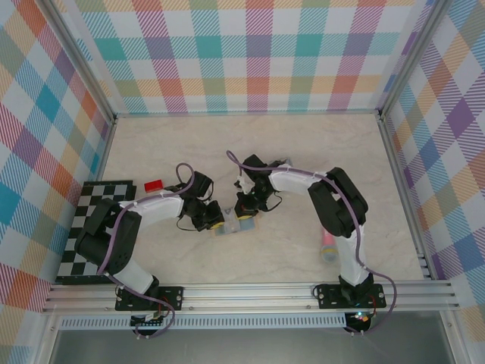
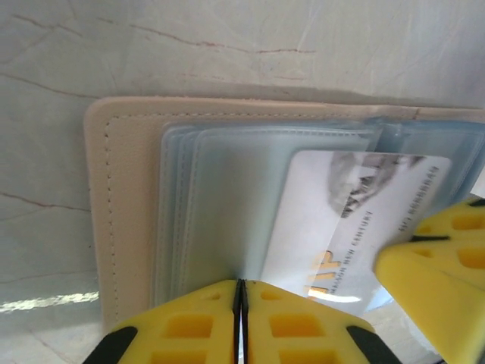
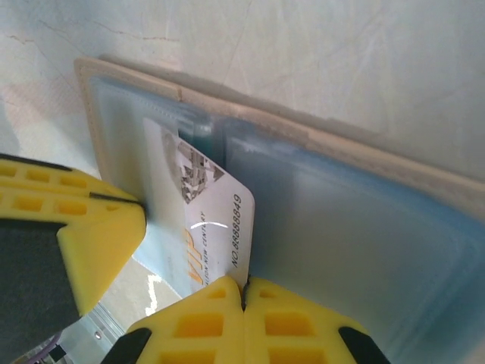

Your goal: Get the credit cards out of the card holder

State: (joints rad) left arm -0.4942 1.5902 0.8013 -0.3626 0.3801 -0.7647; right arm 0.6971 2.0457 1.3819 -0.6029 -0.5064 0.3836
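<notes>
The card holder point(image 1: 233, 226) lies open on the marble table, its tan rim point(image 2: 125, 220) framing light blue-grey sleeves point(image 3: 364, 227). A white-faced credit card point(image 2: 345, 216) printed "VIP" sticks partway out of a sleeve. My right gripper point(image 3: 244, 287) is shut on that card's point(image 3: 201, 220) near edge. My left gripper point(image 2: 240, 284) is shut on a sleeve edge of the holder, beside the card. The two grippers meet over the holder, left point(image 1: 217, 224) and right point(image 1: 244, 214). A red credit card point(image 1: 154, 185) lies loose on the table by the left arm.
A black-and-white checkered board point(image 1: 95, 235) lies at the left. A pink and teal object point(image 1: 328, 249) rests beside the right arm. The aluminium rail point(image 1: 250, 292) runs along the near edge, and plaid walls close in the other sides.
</notes>
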